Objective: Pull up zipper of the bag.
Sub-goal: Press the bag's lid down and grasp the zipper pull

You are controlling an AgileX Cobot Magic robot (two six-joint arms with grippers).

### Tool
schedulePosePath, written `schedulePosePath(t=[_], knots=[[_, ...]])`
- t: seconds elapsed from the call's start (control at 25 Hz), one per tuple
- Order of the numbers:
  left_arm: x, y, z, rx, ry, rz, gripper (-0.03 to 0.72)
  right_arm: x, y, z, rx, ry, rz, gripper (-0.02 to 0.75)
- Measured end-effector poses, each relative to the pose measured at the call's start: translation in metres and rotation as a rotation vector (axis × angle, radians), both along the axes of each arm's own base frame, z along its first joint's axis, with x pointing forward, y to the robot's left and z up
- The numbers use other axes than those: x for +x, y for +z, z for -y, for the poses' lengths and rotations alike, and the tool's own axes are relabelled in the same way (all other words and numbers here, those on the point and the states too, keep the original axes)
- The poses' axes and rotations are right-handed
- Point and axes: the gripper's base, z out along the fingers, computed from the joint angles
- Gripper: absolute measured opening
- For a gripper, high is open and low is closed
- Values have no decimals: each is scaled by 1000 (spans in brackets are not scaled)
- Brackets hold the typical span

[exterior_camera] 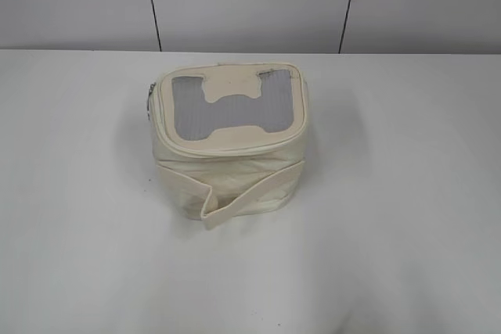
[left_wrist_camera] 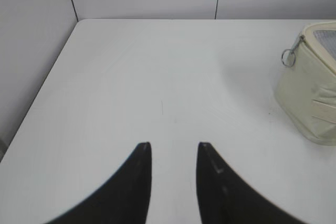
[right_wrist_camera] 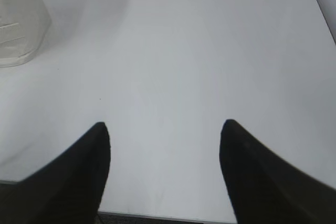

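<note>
Nearest to me are my own two grippers, both hanging above bare table (left_wrist_camera: pixel 131 77) with nothing in them. My left gripper (left_wrist_camera: pixel 174 148) has its jaws parted by a modest gap; my right gripper (right_wrist_camera: pixel 165 127) is spread much wider. Neither touches anything.

Farther out stands the bag (exterior_camera: pixel 228 142), upright near the middle of the table, its mesh lid facing up and the strap band wrapped round its front. From my left wrist it sits well off to the right; from my right wrist only its lower corner (right_wrist_camera: pixel 21 24) shows at the far left.

The zipper (exterior_camera: pixel 156 127) runs round the lid's rim. Its pull with the round ring (left_wrist_camera: pixel 287 57) hangs at the bag's left corner, on my left arm's side, so I judge that arm is the one to take it. The job has not begun.

To do it well, I would bring the left gripper in low, close on the ring or the small metal tab, and draw along the track, not away from it. The bag looks light and soft, so my right gripper should press or pinch the far side to stop it sliding or tipping.
</note>
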Motion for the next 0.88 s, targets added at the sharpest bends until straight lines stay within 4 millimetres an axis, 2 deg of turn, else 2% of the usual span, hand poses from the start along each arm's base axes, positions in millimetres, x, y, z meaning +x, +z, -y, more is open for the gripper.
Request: schedulePosePath(t=[0.88], knots=[[0, 0, 0, 0, 0, 0, 230, 0, 0, 0, 0, 0, 0, 516]])
